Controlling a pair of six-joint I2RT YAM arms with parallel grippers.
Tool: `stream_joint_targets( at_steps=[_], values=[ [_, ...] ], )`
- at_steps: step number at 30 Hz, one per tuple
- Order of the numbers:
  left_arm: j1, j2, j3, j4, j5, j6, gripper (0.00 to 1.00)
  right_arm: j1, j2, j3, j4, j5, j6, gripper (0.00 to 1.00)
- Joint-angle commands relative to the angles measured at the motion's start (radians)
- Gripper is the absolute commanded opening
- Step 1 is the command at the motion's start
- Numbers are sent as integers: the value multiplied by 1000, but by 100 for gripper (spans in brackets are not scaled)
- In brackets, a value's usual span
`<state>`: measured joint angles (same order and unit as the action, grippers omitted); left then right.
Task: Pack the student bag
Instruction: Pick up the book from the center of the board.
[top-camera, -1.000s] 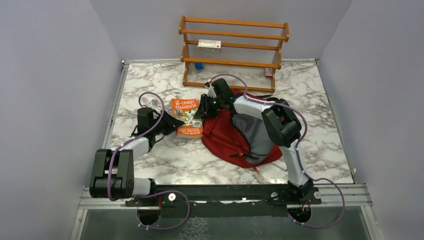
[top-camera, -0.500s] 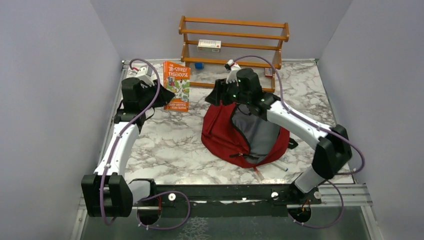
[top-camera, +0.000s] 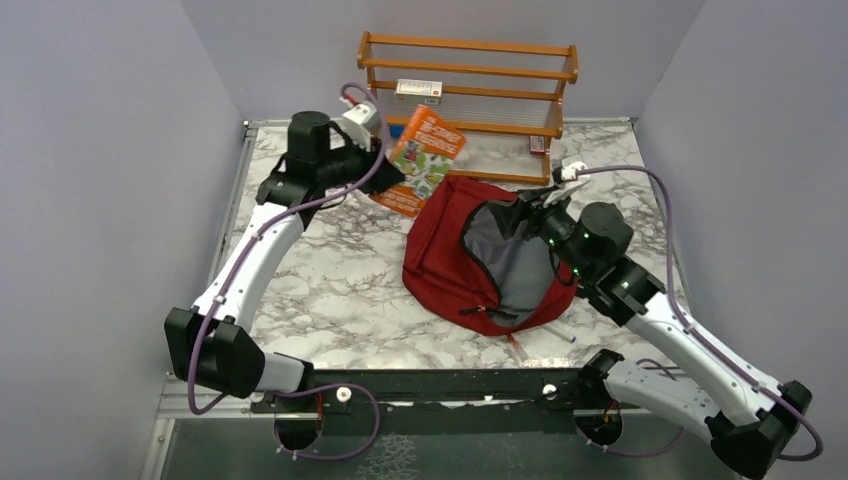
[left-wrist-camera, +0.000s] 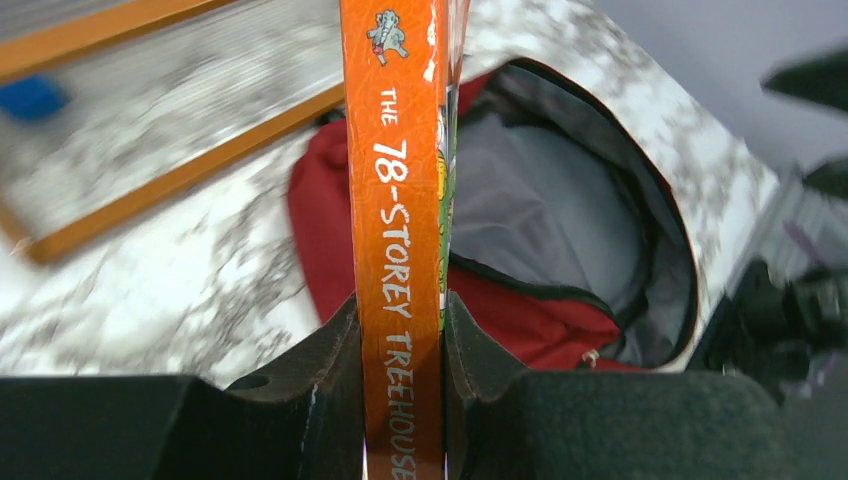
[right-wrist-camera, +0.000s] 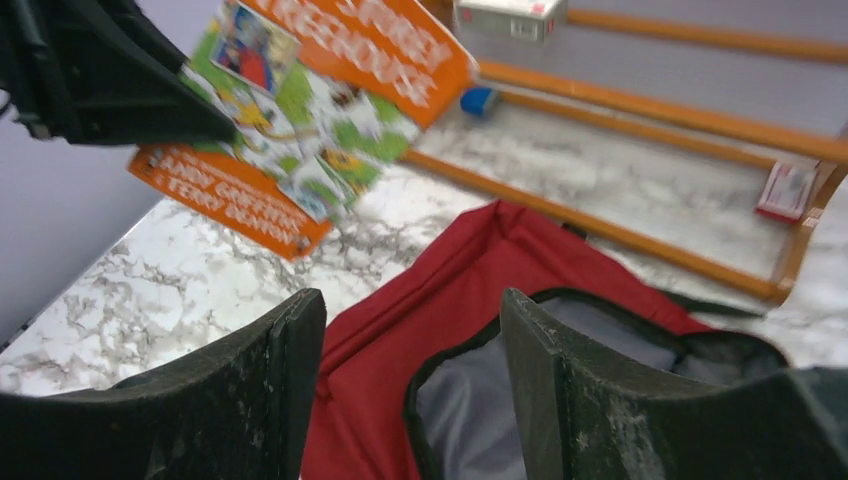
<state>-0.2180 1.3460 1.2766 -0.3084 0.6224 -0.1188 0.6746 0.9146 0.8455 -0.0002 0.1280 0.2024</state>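
**Inspector A:** What do we record for the student bag (top-camera: 435, 272)?

**Inspector B:** We find it lying on the marble table (top-camera: 320, 290), directly beneath the right pincer (top-camera: 527, 213) and below and to the right of the left pincer (top-camera: 388, 178). It is a large, rounded pack of soft dark-red fabric. Its main mouth is unzipped and gaping, edged with black zipper trim, and pale grey lining shows inside. From the right wrist we see the bag (right-wrist-camera: 450, 300) between and beyond that pincer's fingers.

**Inspector A:** And the pincers themselves?

**Inspector B:** The right pincer (right-wrist-camera: 410, 320) is released. Its fingers stand well apart over the far right rim of the mouth, and we see no fabric pinched between them. The left pincer (left-wrist-camera: 400, 330) is clenched on an orange book (top-camera: 425, 155). In the left wrist view one finger presses on each cover of the book (left-wrist-camera: 395, 200), with the spine facing the camera.

**Inspector A:** How does the book sit against the bag?

**Inspector B:** It juts out from the left pincer, tilted, in the air over the bag's far left edge and apart from it. From the left wrist, the bag (left-wrist-camera: 560, 210) shows its open mouth beyond the book.

**Inspector A:** Anything further?

**Inspector B:** We note a wooden rack (top-camera: 465, 98) at the back of the table, beyond both pincers, with a small box (top-camera: 418, 90) on one shelf.
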Motion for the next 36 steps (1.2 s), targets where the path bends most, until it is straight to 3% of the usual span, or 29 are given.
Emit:
stream_joint_targets(
  at_steps=[1,7,11,15,22,36],
  values=[
    [-145,0,121,-93,136,299,0,3,-117,33,-92,-71,-166,69],
    [-264,-109,-14,-106,244,512,0,3,-295,16,-103,-407,-324,71],
    [-289,-210,-118,-91,272,608,0,3,-276,119,-225,-608,-397,72],
    [-291,-294,-196,-10,294,575,0,3,-201,213,-347,-744,-461,72],
    [-291,-344,-229,2,350,582,0,3,-124,267,-423,-848,-503,72],
    [-334,-368,-258,-73,401,669,0,3,-112,315,-402,-839,-509,72]
  ],
)
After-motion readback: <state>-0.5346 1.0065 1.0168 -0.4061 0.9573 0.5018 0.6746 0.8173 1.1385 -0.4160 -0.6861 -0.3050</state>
